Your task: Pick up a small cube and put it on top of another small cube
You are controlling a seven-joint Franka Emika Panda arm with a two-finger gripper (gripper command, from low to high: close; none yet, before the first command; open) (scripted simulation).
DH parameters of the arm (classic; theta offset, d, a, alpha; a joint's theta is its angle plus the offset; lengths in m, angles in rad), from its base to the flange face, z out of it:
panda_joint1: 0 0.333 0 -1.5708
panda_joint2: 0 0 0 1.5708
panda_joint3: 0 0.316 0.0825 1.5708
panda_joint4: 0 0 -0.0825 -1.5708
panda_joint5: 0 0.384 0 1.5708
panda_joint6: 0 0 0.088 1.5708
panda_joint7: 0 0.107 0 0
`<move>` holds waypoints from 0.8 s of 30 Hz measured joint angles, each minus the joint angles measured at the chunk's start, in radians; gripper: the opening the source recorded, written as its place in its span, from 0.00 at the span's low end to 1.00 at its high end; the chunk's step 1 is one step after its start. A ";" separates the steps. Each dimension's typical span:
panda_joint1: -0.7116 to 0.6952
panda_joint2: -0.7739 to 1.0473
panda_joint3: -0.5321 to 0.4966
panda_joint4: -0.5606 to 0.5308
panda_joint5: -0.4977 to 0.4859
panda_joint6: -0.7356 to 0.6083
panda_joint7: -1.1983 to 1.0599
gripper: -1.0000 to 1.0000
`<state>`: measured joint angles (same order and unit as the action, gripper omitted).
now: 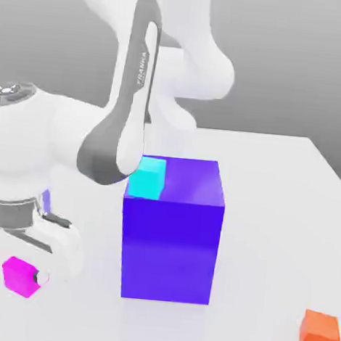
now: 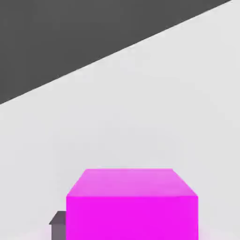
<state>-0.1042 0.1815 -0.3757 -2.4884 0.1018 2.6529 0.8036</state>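
The small magenta-pink cube [image 1: 18, 275] is held up off the white table at the exterior view's lower left. My gripper [image 1: 24, 275] is raised above the table around it, shut on the cube, with one fingertip [image 1: 42, 279] showing against the cube's side towards the exterior view's right. In the hand view the same magenta cube [image 2: 131, 206] sits close up, with a grey fingertip [image 2: 58, 225] pressed against one side. The other small cube of the task is out of view.
A big blue-violet cube [image 1: 172, 232] stands mid-table, close to the hand on the exterior view's right, with a small cyan cube [image 1: 148, 177] on its top corner. A small orange cube [image 1: 320, 334] lies at the exterior view's lower right. The arm's forearm [image 1: 123, 125] leans over the cyan cube.
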 joint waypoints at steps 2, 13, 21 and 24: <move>-0.005 -0.047 -0.039 -0.047 -0.030 0.002 0.083 0.00; -0.191 -0.320 -0.114 -0.308 -0.268 0.015 0.592 0.00; -0.254 -0.299 -0.126 -0.409 -0.250 0.139 0.719 0.00; -0.225 -0.186 -0.114 -0.407 -0.088 0.240 0.608 0.00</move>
<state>-0.3291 -0.0046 -0.4901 -2.8954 0.0137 2.8925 1.4115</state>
